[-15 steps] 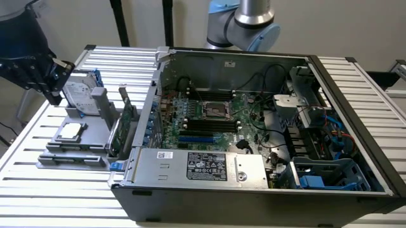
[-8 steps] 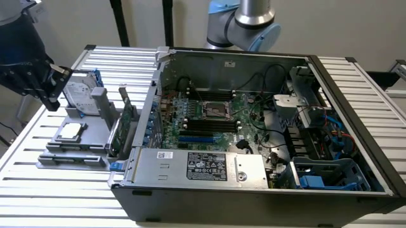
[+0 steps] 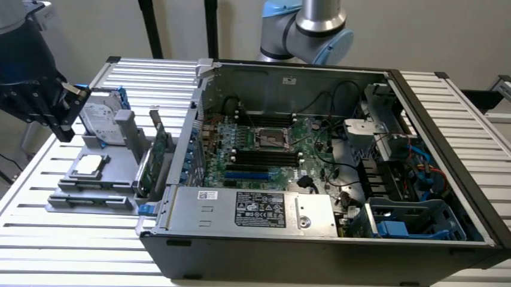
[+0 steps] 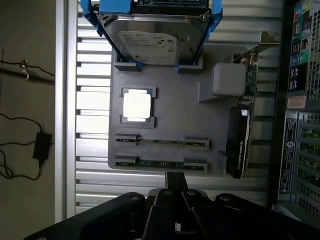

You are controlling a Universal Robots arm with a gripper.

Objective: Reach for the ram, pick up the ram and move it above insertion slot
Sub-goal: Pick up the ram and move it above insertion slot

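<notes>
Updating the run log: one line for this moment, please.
stage: reach | gripper: shut, empty, near tray | ram: in tray, untouched | case: open

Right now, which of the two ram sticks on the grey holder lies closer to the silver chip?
The inner ram stick, in the row beside the silver chip; the outer ram stick lies one row further, along the grey holder's edge.

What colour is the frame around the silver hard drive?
Blue: the plastic frame around the silver rectangular hard drive, best in the wrist view.
</notes>
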